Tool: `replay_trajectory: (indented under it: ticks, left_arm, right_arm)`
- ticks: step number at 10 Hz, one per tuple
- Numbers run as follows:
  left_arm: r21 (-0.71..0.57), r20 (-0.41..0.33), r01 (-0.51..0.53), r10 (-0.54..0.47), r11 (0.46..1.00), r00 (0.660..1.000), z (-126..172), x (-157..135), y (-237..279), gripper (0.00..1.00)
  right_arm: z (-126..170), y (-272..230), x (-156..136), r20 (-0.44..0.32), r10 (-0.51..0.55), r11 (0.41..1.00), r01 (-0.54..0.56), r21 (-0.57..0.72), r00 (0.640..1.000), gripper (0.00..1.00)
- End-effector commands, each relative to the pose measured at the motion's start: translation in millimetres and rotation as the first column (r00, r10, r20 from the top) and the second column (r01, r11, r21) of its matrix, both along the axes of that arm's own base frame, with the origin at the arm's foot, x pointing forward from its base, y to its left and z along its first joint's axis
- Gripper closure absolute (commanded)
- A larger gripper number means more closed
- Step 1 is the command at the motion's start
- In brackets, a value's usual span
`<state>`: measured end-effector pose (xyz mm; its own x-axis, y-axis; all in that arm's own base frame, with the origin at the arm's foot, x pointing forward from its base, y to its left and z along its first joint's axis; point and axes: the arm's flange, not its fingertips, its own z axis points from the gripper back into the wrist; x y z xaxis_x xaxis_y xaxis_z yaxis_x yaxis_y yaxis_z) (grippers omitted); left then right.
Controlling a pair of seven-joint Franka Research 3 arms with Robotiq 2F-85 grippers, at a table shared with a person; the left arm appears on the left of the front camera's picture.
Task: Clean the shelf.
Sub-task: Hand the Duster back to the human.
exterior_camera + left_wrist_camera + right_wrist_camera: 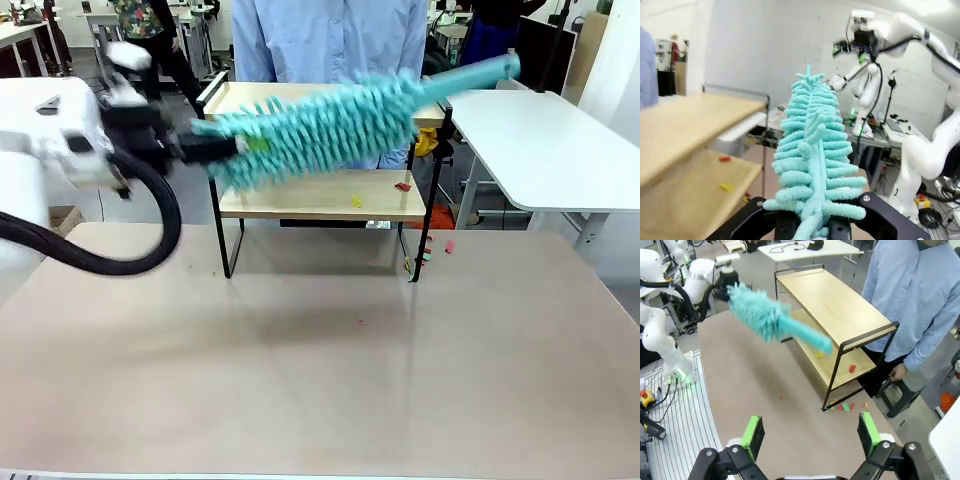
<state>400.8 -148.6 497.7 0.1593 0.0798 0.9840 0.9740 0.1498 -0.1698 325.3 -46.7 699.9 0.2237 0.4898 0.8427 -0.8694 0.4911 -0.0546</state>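
Front view: left claw [195,148] sweeps a teal duster [320,130] across the shelf [320,205] at the far side of the surface [320,350]
Risk, as I judge it: the duster blurs mid-swing, so its brush could catch the black end rail and tip the light shelf, or fling the small coloured scraps [402,186] off the lower board. Left claw is clamped shut on the duster; right claw [810,432] stands wide open over the surface, holding nothing

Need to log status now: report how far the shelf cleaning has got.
Done: scraps lie on the table beside the shelf. In hand: the left gripper holds the teal duster in front of the top board. Left: yellow and red bits sit on the lower board.
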Motion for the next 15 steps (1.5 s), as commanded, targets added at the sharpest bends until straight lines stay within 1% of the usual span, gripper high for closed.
replay_trajectory:
  ticks: [1, 2, 3, 4, 5, 6, 7, 8, 9, 11, 12, 14, 15]
  left_arm:
    - [0.014, -0.008, -0.049, 0.050, 0.999, 0.999, 44.4, -3.6, 26.0, 0.82]
    - [0.034, -0.006, -0.088, 0.088, 0.996, 0.996, 61.0, -0.6, 39.8, 0.82]
    - [0.043, -0.025, -0.144, 0.145, 0.989, 0.989, 76.1, 6.6, 56.9, 0.82]
    - [0.030, -0.051, -0.192, 0.193, 0.981, 0.980, 85.9, 7.9, 76.9, 0.82]
    - [0.033, -0.071, -0.299, 0.300, 0.954, 0.951, 91.0, 7.1, 99.9, 0.82]
    - [0.056, -0.069, -0.427, 0.430, 0.902, 0.900, 96.1, 6.4, 123.7, 0.82]
    - [0.114, -0.020, -0.575, 0.580, 0.810, 0.814, 101.4, 0.1, 147.7, 0.82]
    - [0.133, -0.002, -0.659, 0.665, 0.740, 0.747, 105.1, -7.8, 165.5, 0.82]
    - [0.132, -0.003, -0.706, 0.712, 0.696, 0.702, 107.0, -13.4, 180.1, 0.82]
    - [0.215, 0.027, -0.832, 0.849, 0.511, 0.528, 100.2, -10.8, 198.6, 0.82]
    - [0.268, 0.041, -0.857, 0.884, 0.440, 0.466, 90.2, -6.1, 200.9, 0.82]
    - [0.320, 0.053, -0.886, 0.927, 0.336, 0.371, 69.4, 3.6, 205.9, 0.82]
    - [0.344, 0.053, -0.890, 0.940, 0.299, 0.336, 52.6, 9.4, 207.0, 0.82]
  right_arm:
    - [1.8, -0.7, -0.5, -0.004, 0.002, 1.000, -0.002, -0.008, 1.000, 0.00]
    - [1.8, -0.7, -0.5, -0.004, 0.002, 1.000, -0.002, -0.008, 1.000, 0.00]
    - [1.8, -0.7, -0.5, -0.004, 0.002, 1.000, -0.002, -0.008, 1.000, 0.00]
    - [1.8, -0.7, -0.5, -0.004, 0.002, 1.000, -0.002, -0.008, 1.000, 0.00]
    - [1.8, -0.7, -0.5, -0.004, 0.002, 1.000, -0.002, -0.008, 1.000, 0.00]
    - [1.8, -0.7, -0.5, -0.004, 0.002, 1.000, -0.002, -0.008, 1.000, 0.00]
    - [1.8, -0.7, -0.5, -0.004, 0.002, 1.000, -0.002, -0.008, 1.000, 0.00]
    - [1.8, -0.7, -0.5, -0.004, 0.002, 1.000, -0.002, -0.008, 1.000, 0.00]
    - [1.8, -0.7, -0.5, -0.004, 0.002, 1.000, -0.002, -0.008, 1.000, 0.00]
    - [1.8, -0.7, -0.5, -0.004, 0.002, 1.000, -0.002, -0.008, 1.000, 0.00]
    - [1.8, -0.7, -0.5, -0.004, 0.002, 1.000, -0.002, -0.008, 1.000, 0.00]
    - [1.8, -0.7, -0.5, -0.004, 0.002, 1.000, -0.002, -0.008, 1.000, 0.00]
    - [1.8, -0.7, -0.5, -0.004, 0.002, 1.000, -0.002, -0.008, 1.000, 0.00]
